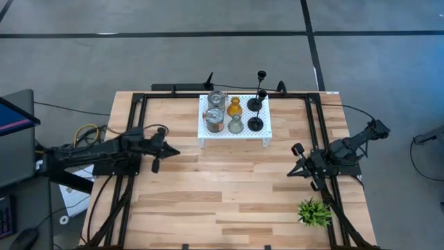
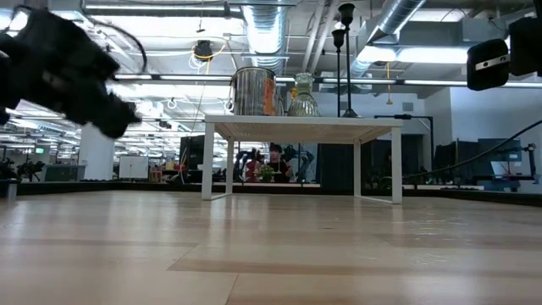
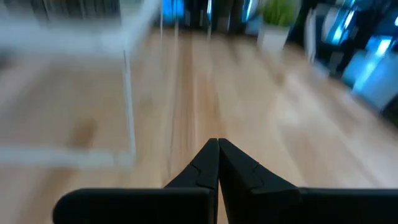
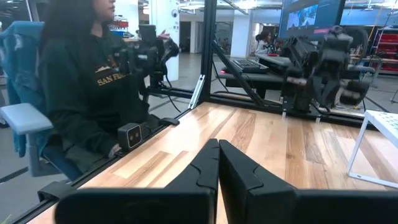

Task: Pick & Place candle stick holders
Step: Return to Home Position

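Six things stand upright on the white perforated stand (image 1: pixel 234 133) at the table's far middle: two silvery jars (image 1: pixel 214 118), an amber glass vase (image 1: pixel 234 107), a grey-green one (image 1: pixel 235 125) and two black thin-stemmed candle stick holders. My left gripper (image 1: pixel 175 151) is shut and empty, left of the stand and above the table. My right gripper (image 1: pixel 291 173) is shut and empty at the table's right. In the low view the jar (image 2: pixel 253 91) and the glass vase (image 2: pixel 303 95) show on the stand's top.
A spiky green plant (image 1: pixel 314 212) stands at the near right corner. Black frame rails (image 1: pixel 132 139) run along the table's left and right sides. A seated person (image 4: pixel 93 87) shows beyond the table in the right wrist view. Bare wood lies between the arms.
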Robot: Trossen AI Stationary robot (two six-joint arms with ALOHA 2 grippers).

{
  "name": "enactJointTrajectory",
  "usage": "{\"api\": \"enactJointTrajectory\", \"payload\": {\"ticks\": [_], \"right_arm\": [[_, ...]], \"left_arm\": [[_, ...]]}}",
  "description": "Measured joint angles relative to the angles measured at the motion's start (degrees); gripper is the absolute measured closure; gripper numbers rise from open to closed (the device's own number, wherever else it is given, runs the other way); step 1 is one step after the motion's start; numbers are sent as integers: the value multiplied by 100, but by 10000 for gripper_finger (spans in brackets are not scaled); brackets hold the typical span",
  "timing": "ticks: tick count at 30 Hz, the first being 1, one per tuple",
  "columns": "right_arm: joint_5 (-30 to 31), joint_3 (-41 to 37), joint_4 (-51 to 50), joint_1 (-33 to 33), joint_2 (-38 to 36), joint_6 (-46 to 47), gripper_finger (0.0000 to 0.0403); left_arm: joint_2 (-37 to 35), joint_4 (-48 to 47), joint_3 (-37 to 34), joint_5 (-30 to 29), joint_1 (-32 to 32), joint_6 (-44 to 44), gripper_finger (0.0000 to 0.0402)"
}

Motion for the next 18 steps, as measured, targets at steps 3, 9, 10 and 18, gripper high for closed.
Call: {"api": "enactJointTrajectory", "payload": {"ticks": [3,9,10,18], "right_arm": [[2,0,-1,-2,1,0,403],[2,0,0,0,5,0,403],[2,0,-2,0,1,0,403],[4,-2,2,0,1,2,403]], "left_arm": [[-846,2,0,0,0,1,396],[-1114,769,0,-4,0,4,396],[-1165,808,0,-27,0,2,396],[-1223,963,0,-21,0,2,396]]}}
